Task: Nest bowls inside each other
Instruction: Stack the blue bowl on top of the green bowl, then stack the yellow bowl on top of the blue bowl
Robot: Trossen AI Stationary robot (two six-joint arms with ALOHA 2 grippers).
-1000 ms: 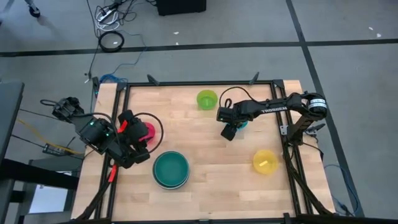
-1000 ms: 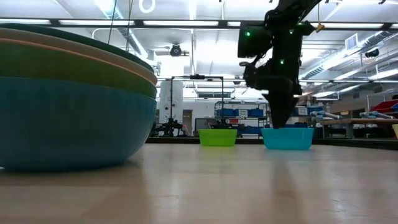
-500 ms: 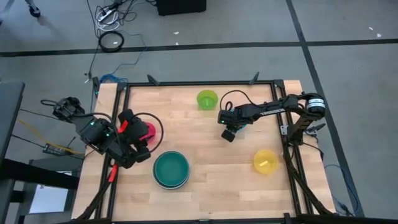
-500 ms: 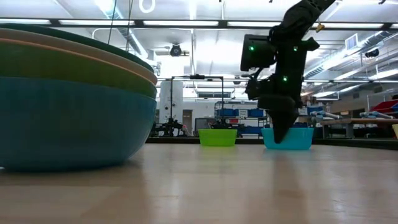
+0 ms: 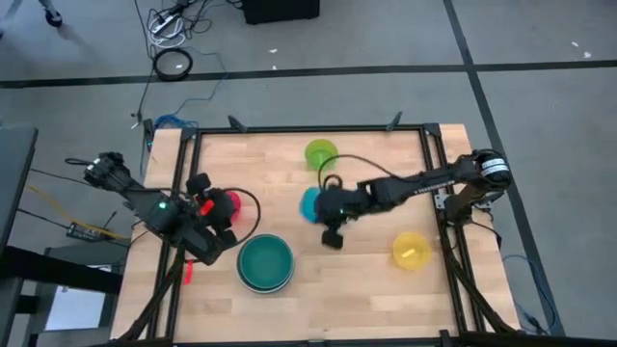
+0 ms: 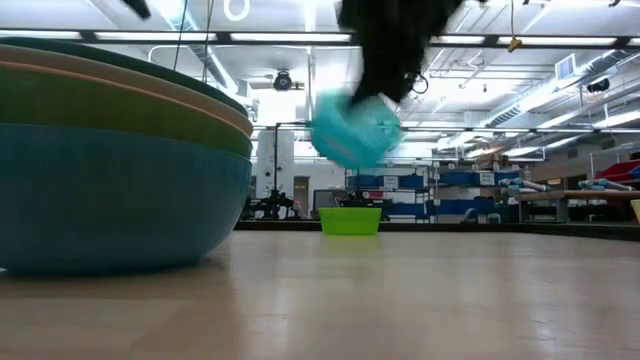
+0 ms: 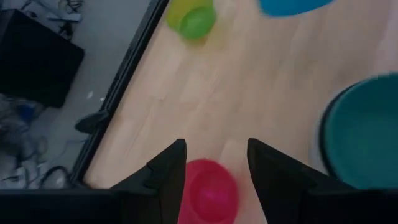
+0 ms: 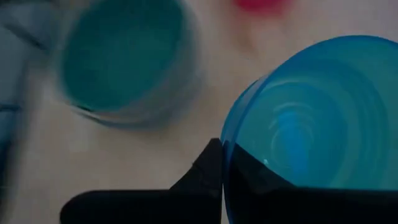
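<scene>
cyan bowl (image 5: 310,203) aloft in right fingers (image 5: 326,214), left fingers (image 5: 224,214) apart over pink-red bowl (image 5: 229,202)

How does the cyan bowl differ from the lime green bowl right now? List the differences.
The cyan bowl is off the table and tilted; the lime green bowl sits upright on the wood.
The cyan bowl is pinched at its rim by the right gripper; nothing touches the lime green bowl.
In the high view the cyan bowl lies nearer the table's middle, the lime green bowl near the far edge.
Both are small round bowls.

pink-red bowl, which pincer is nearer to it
Left. The left pincer hangs open right over the pink-red bowl; the right pincer is mid-table, shut on the cyan bowl.
</scene>
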